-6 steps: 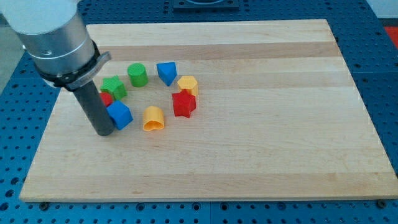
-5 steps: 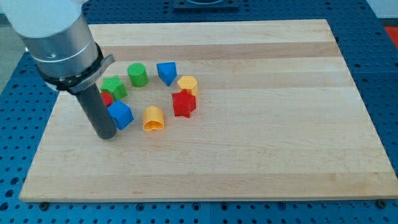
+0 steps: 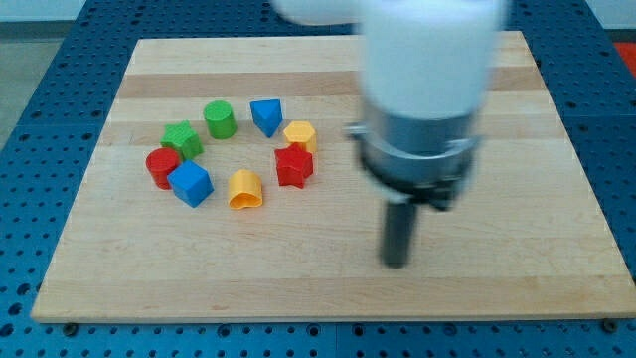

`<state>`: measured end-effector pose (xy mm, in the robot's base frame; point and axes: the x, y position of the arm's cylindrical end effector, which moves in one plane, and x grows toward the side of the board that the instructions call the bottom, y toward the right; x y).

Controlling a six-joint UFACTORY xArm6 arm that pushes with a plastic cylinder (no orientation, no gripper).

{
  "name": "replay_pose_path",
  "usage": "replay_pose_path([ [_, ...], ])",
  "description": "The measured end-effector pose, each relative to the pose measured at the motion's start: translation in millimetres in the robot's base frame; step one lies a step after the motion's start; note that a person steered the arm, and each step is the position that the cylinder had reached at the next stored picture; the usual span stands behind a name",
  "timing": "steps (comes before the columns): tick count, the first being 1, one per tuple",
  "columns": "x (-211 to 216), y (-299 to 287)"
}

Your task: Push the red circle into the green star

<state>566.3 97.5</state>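
The red circle [image 3: 161,166] lies at the view's left of the wooden board, touching the green star [image 3: 183,139] just above and to its right. A blue cube [image 3: 190,184] sits against the red circle's lower right side. My tip [image 3: 396,263] is far to the view's right of all the blocks, near the board's lower middle, touching none of them. The arm looks blurred.
A green cylinder [image 3: 220,119], a blue triangular block [image 3: 265,116], a yellow hexagon [image 3: 299,135], a red star [image 3: 294,165] and a yellow half-round block [image 3: 243,189] form a ring with the others. The board [image 3: 556,119] lies on a blue perforated table.
My tip has jumped from beside the blue cube and red circle at the left to the board's lower middle right. The red circle now shows fully. The blocks have not visibly moved.
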Motion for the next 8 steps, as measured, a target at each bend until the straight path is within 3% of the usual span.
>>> replay_pose_path([
  [1,-2.4,96.1],
  [2,-12.6,104.0],
  [5,-79.9,-102.9],
  [8,-79.8,-112.1],
])
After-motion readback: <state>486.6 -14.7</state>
